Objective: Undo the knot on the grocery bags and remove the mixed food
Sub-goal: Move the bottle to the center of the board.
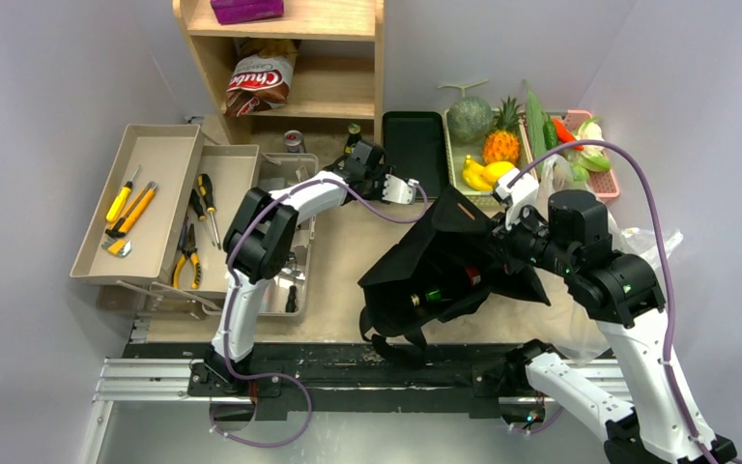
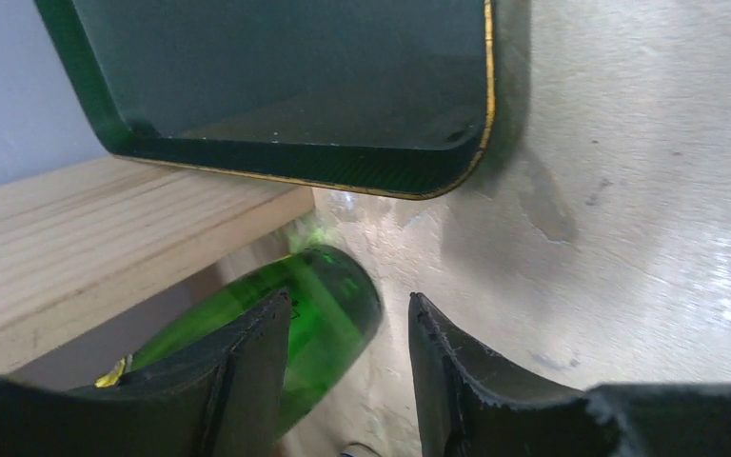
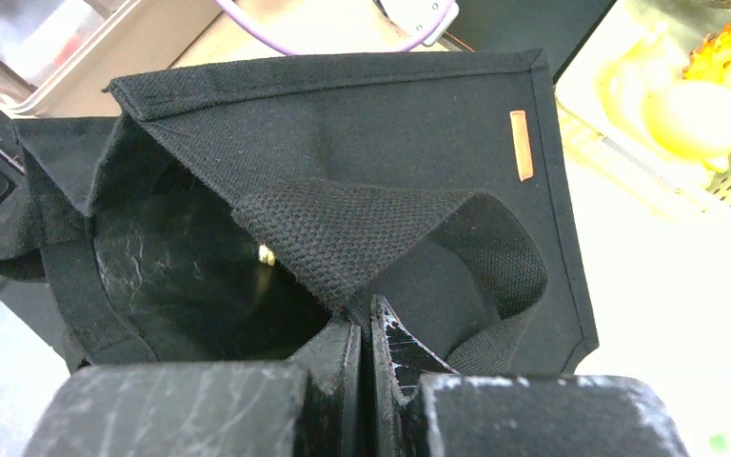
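The black cloth bag [image 1: 444, 261] lies open at the table's middle, and in the right wrist view [image 3: 362, 133] its mouth gapes. My right gripper [image 1: 499, 234] [image 3: 362, 309] is shut on a fold of its rim and holds that up. Small green and red things [image 1: 435, 293] show inside. The see-through plastic bag [image 1: 642, 246] lies crumpled under my right arm. My left gripper [image 1: 362, 157] [image 2: 349, 297] is open by the shelf's foot; the green bottle [image 2: 333, 305] lies partly behind its left finger, not gripped. The melon [image 1: 469, 118], the cucumber [image 1: 535, 126] and the citrus [image 1: 499, 172] lie in trays at the back.
A dark green tray [image 1: 413, 145] [image 2: 295, 162] sits beside the wooden shelf [image 1: 290, 58], which holds a chip packet [image 1: 261, 82]. A beige toolbox [image 1: 145, 198] with yellow-handled tools stands at the left. A can [image 1: 293, 140] stands near the shelf.
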Available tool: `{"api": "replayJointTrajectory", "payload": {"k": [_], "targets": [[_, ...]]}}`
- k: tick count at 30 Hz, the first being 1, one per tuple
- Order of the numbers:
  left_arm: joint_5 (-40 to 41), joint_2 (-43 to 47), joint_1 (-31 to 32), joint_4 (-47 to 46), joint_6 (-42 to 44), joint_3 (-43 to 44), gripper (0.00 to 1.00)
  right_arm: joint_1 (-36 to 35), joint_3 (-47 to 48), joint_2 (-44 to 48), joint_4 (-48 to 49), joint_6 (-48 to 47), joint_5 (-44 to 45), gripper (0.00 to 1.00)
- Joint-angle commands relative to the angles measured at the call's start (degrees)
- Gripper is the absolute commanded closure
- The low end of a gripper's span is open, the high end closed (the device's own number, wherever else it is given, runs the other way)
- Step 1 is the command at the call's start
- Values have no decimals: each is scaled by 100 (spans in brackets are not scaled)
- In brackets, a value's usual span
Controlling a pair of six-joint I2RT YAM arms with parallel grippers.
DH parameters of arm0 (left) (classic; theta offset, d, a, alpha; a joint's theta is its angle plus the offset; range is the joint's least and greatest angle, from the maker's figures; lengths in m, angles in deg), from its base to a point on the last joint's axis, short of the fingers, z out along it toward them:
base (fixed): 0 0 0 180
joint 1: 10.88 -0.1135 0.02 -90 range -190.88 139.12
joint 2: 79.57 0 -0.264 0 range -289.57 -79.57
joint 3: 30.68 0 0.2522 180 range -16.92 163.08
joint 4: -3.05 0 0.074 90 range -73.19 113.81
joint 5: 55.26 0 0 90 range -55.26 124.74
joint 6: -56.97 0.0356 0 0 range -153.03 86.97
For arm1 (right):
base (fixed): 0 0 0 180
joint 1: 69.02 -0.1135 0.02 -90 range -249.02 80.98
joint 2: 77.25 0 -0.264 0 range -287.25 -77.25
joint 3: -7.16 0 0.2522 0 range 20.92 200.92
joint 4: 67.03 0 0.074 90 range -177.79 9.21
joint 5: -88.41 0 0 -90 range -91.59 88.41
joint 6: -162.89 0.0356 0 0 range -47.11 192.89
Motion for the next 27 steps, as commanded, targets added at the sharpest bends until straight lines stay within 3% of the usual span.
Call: {"api": "replayJointTrajectory", "payload": {"k": [1,27], "targets": [[314,-244,-2,-387,511,304,54,62,200,-52,-19,-15,168,100],[738,-653,-312,-684,500,374,56,131,298,-81,-117,-18,125,100]]}}
